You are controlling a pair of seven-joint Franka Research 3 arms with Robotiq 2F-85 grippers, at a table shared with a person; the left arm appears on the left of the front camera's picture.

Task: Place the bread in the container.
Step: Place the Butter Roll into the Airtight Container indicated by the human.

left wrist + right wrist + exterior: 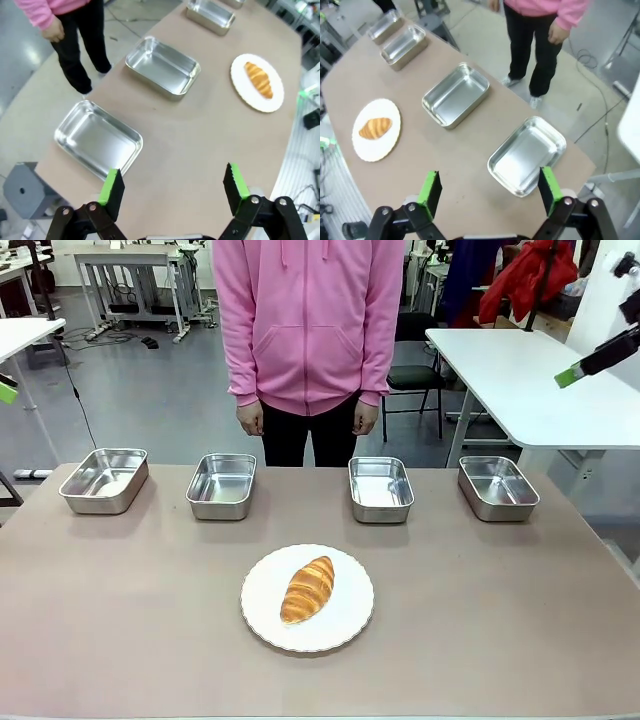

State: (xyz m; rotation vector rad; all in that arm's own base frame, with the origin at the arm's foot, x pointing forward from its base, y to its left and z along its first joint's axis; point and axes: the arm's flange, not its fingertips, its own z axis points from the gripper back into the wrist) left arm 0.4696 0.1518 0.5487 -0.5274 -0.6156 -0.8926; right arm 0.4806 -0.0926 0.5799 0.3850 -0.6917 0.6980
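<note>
White scalloped plate [350, 618], tan table [120, 640], person in pink hoodie [308, 320]

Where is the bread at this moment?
In the front view the bread lies on the white plate, on the robot's side of the gap between the second tray and the third tray from the left.

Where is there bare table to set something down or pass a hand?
The table is bare left and right of the plate, out to both edges, and along the near edge. A clear strip runs between the plate and the four trays. The plate is taken by the bread; gaps between trays are narrower.
</note>
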